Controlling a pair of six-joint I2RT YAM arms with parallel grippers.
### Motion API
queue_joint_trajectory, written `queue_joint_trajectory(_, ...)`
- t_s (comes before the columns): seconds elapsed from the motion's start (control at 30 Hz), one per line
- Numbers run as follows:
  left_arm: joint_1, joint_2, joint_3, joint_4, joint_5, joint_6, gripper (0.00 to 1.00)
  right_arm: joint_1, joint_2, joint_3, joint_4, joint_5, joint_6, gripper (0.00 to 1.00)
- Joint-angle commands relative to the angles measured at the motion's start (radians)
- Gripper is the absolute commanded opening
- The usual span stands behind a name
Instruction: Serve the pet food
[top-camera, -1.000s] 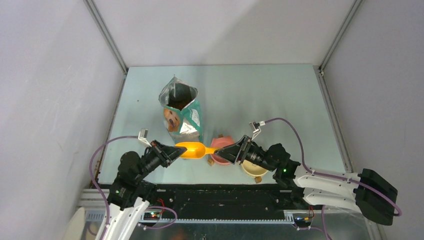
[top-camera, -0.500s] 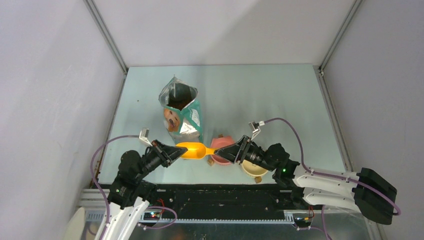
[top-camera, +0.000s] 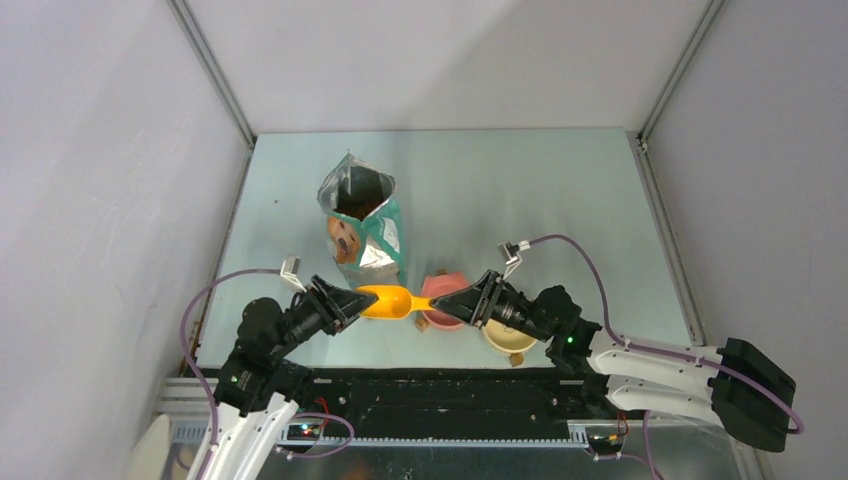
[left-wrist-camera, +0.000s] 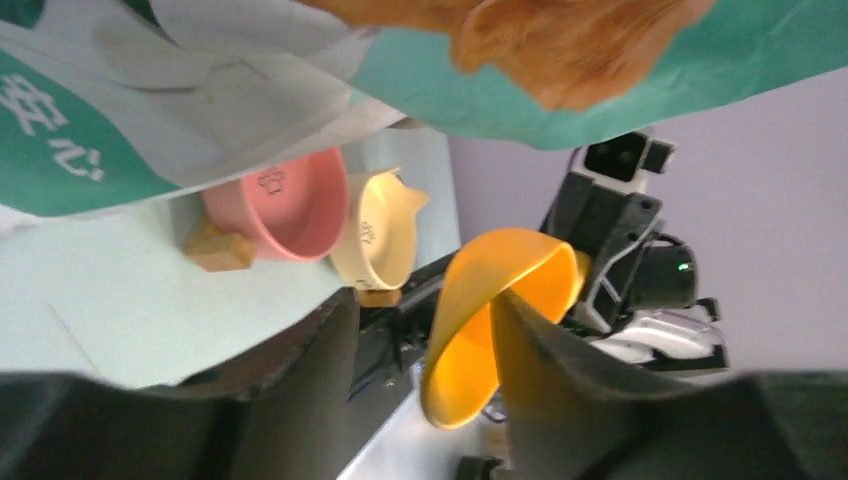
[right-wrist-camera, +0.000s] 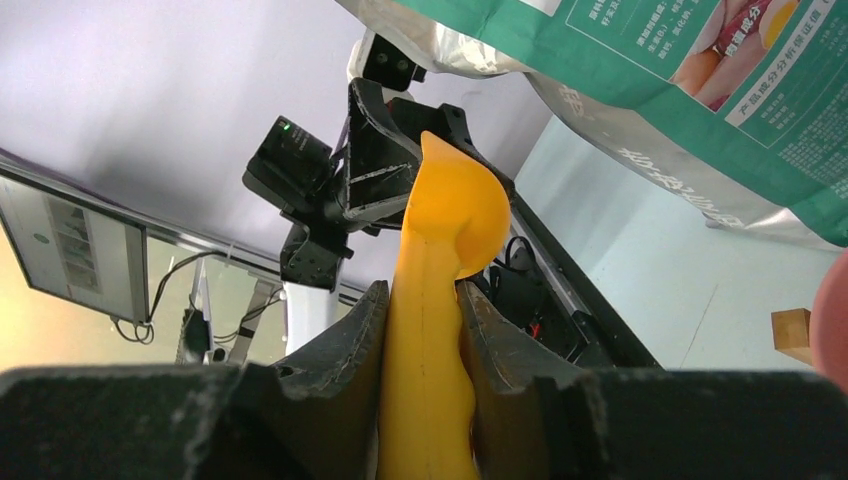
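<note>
An orange scoop (top-camera: 385, 300) hangs level between the two arms, just in front of the green-white dog bag (top-camera: 362, 228). My right gripper (right-wrist-camera: 422, 290) is shut on the scoop's handle (right-wrist-camera: 430, 380), both fingers pressed against it. My left gripper (left-wrist-camera: 422, 300) is open. The scoop's bowl (left-wrist-camera: 500, 320) sits between its fingers against the right one, and looks empty. The bag stands upright with its mouth open. The pet food is hidden in the dark inside of the bag. In the top view the left gripper (top-camera: 345, 303) and the right gripper (top-camera: 440, 303) face each other.
A pink bowl (top-camera: 450, 283) and a yellow bowl (top-camera: 508, 342) sit on wooden blocks under my right arm; both look empty in the left wrist view, pink (left-wrist-camera: 290, 205) and yellow (left-wrist-camera: 375, 235). The bag (left-wrist-camera: 300, 90) hangs close over the left wrist camera.
My left gripper has opened off the scoop's bowl. My right gripper has closed on the handle. The scoop has stayed where it was.
</note>
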Motion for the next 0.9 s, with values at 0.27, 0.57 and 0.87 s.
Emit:
queue_joint_trajectory(0.27, -0.001, 0.044, 0.222, -0.189, -0.128, 0.147, 0.99, -0.059, -0.193, 0.044, -0.235, 0.058, -0.017, 0.00)
queue_joint_trajectory(0.57, -0.002, 0.281, 0.648, -0.564, -0.559, 0.250, 1.00, -0.145, -0.444, 0.050, -0.599, 0.225, -0.104, 0.00)
queue_joint_trajectory(0.87, -0.001, 0.589, 0.966, -0.524, -0.638, 0.290, 0.99, -0.187, -0.593, 0.059, -0.766, 0.305, -0.194, 0.00)
